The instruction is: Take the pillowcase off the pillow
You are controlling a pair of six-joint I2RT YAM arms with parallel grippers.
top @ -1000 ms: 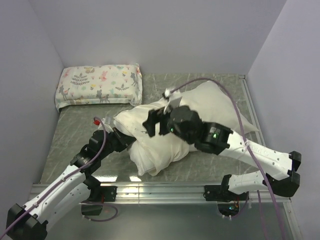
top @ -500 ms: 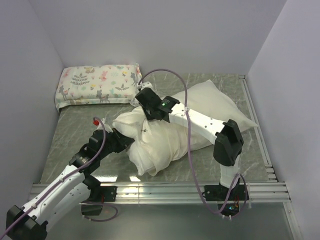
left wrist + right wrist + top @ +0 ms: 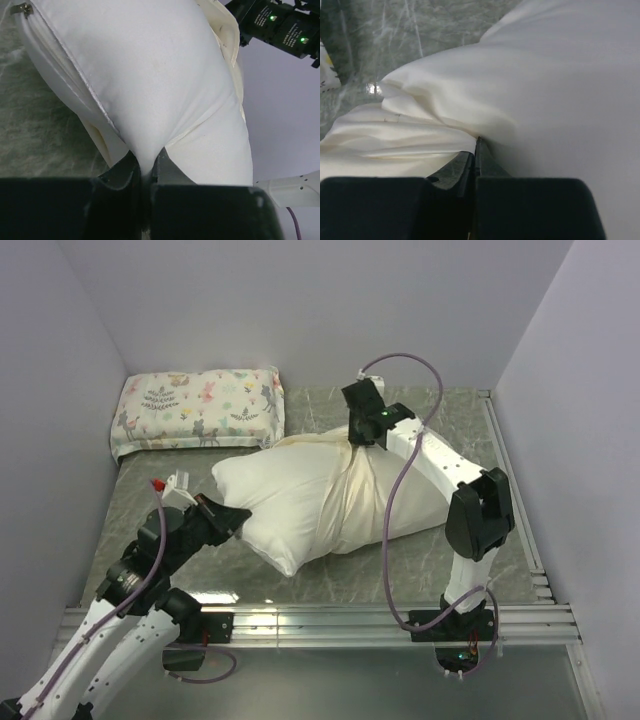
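Between the two hands lies the large plump white pillow (image 3: pixel 280 505), resting on the grey-green marbled surface (image 3: pixel 140 480). At the middle of its left edge the left hand (image 3: pixel 225 515) is pinched tight on bare pillow fabric. The right hand (image 3: pixel 352 435) is clamped on the crumpled cream fabric pillowcase (image 3: pixel 425 498), which is bunched just under it and covers the end beneath its arm. Beyond the left hand sits a small floral-print pillow (image 3: pixel 200 410).

right end effector (image 3: pixel 474 150) | jaws pinched on cream pillowcase (image 3: pixel 405 135) fold | white pillow (image 3: pixel 565 110) at right | marbled table (image 3: pixel 420 25) behind
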